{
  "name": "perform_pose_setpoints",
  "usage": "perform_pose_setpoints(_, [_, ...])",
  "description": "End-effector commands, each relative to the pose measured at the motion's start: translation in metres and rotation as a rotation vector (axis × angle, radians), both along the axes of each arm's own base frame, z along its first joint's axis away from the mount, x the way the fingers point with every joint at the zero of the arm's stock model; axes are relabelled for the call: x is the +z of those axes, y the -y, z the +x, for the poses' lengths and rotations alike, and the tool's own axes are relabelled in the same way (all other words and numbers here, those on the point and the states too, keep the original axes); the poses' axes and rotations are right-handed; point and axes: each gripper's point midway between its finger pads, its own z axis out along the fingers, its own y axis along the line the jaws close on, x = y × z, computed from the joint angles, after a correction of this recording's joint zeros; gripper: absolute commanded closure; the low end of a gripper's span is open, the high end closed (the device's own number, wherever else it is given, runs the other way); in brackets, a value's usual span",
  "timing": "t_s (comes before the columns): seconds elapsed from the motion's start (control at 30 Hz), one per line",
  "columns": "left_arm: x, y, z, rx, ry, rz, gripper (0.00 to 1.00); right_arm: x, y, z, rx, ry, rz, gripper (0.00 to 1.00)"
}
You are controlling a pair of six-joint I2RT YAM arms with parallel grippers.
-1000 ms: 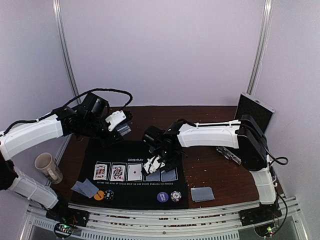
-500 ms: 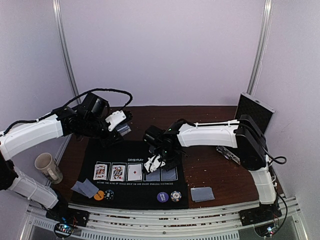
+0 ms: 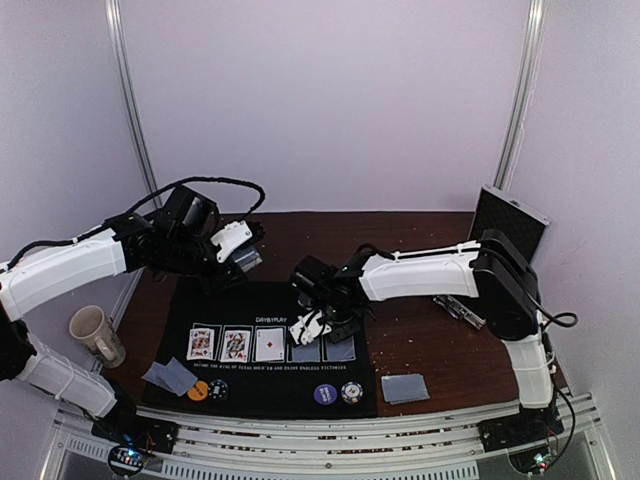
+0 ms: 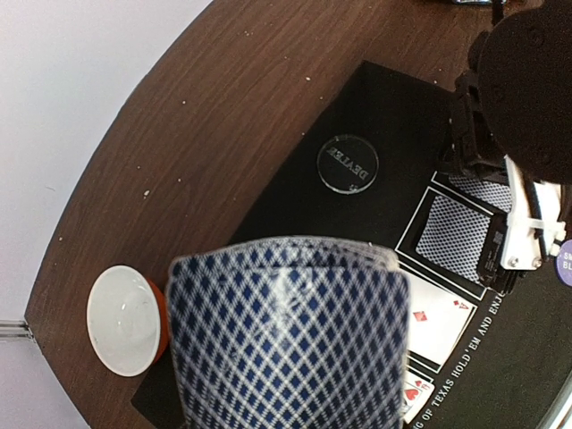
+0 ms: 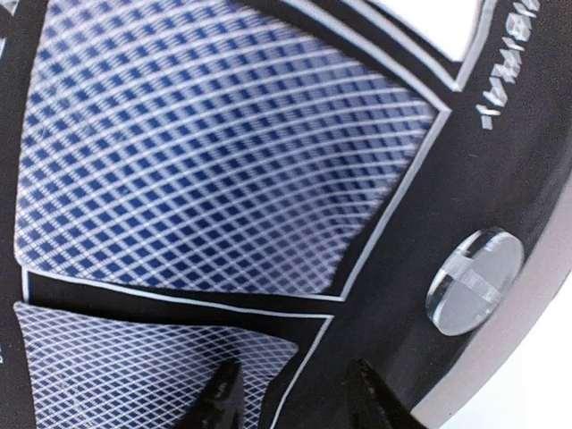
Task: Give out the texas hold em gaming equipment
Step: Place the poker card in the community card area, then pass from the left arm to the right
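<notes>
My left gripper (image 3: pixel 243 257) is shut on a deck of blue-backed playing cards (image 4: pixel 286 335), held above the back left of the black mat (image 3: pixel 270 300); the deck hides its fingers in the left wrist view. On the mat lie three face-up cards (image 3: pixel 236 345) and two face-down cards (image 3: pixel 322 350). My right gripper (image 5: pixel 299 398) hovers low over the face-down cards (image 5: pixel 206 170), open, with a card's edge and some mat between its fingertips (image 5: pixel 223 393). A clear round disc (image 5: pixel 474 281) lies just beyond. Orange and black chips (image 3: pixel 207 389) and purple and black-and-white chips (image 3: pixel 337 393) sit along the mat's near edge.
A beige mug (image 3: pixel 97 335) lies left of the mat. A red-and-white bowl (image 4: pixel 125 319) sits under the left arm. Small face-down card stacks rest at the near left (image 3: pixel 168 375) and near right (image 3: pixel 405 387). A black box (image 3: pixel 510 222) stands at the back right.
The right gripper's jaws have parted and the arm has shifted slightly right over the face-down cards. The left arm and its deck have not moved.
</notes>
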Motion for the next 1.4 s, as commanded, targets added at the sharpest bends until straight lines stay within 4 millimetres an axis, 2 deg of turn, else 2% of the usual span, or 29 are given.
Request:
perform_pose_setpoints(0.0, [0.012, 0.003, 0.007, 0.009, 0.041, -0.043, 0.65, 0.077, -0.019, 0.012, -0.084, 0.149, 0.286, 0.52])
perform_pose_setpoints(0.07, [0.013, 0.003, 0.006, 0.005, 0.044, -0.046, 0.65, 0.112, -0.025, 0.014, -0.124, 0.211, 0.468, 0.39])
perform_pose_setpoints(0.1, [0.014, 0.003, 0.005, -0.001, 0.045, -0.049, 0.65, 0.129, -0.025, 0.015, -0.151, 0.233, 0.564, 0.27])
perform_pose_setpoints(0.13, [0.014, 0.004, 0.005, -0.007, 0.044, -0.051, 0.65, 0.153, -0.025, 0.017, -0.194, 0.256, 0.698, 0.08])
perform_pose_setpoints(0.17, [0.014, 0.005, 0.004, -0.013, 0.044, -0.053, 0.65, 0.178, -0.023, 0.021, -0.261, 0.276, 0.851, 0.01])
perform_pose_setpoints(0.2, [0.015, 0.005, 0.004, -0.018, 0.046, -0.055, 0.65, 0.207, -0.020, 0.028, -0.348, 0.284, 1.023, 0.00])
perform_pose_setpoints(0.3, [0.019, 0.009, 0.000, -0.048, 0.051, -0.070, 0.65, 0.253, -0.003, 0.040, -0.584, 0.119, 1.333, 0.00])
perform_pose_setpoints(0.37, [0.025, 0.012, -0.004, -0.079, 0.055, -0.089, 0.65, 0.270, 0.000, 0.047, -0.704, -0.091, 1.458, 0.00])
perform_pose_setpoints(0.43, [0.029, 0.015, -0.009, -0.109, 0.059, -0.104, 0.65, 0.282, -0.005, 0.050, -0.783, -0.365, 1.567, 0.00])
perform_pose_setpoints(0.53, [0.034, 0.019, -0.015, -0.146, 0.066, -0.120, 0.65, 0.285, -0.028, 0.042, -0.767, -0.720, 1.614, 0.09])
perform_pose_setpoints(0.63, [0.036, 0.023, -0.019, -0.173, 0.065, -0.127, 0.65, 0.288, -0.054, 0.036, -0.758, -0.932, 1.580, 0.19])
perform_pose_setpoints(0.73, [0.036, 0.024, -0.020, -0.178, 0.066, -0.128, 0.65, 0.283, -0.081, 0.025, -0.724, -1.090, 1.510, 0.24])
perform_pose_setpoints(0.83, [0.036, 0.024, -0.020, -0.178, 0.064, -0.126, 0.65, 0.279, -0.102, 0.014, -0.679, -1.157, 1.458, 0.25])
perform_pose_setpoints(0.93, [0.036, 0.024, -0.021, -0.180, 0.064, -0.128, 0.65, 0.272, -0.114, 0.008, -0.666, -1.176, 1.427, 0.25])
perform_pose_setpoints(1.13, [0.035, 0.025, -0.022, -0.187, 0.059, -0.128, 0.65, 0.251, -0.125, 0.003, -0.681, -1.199, 1.364, 0.26])
perform_pose_setpoints(1.37, [0.035, 0.026, -0.022, -0.192, 0.060, -0.129, 0.65, 0.243, -0.136, 0.005, -0.694, -1.211, 1.326, 0.37])
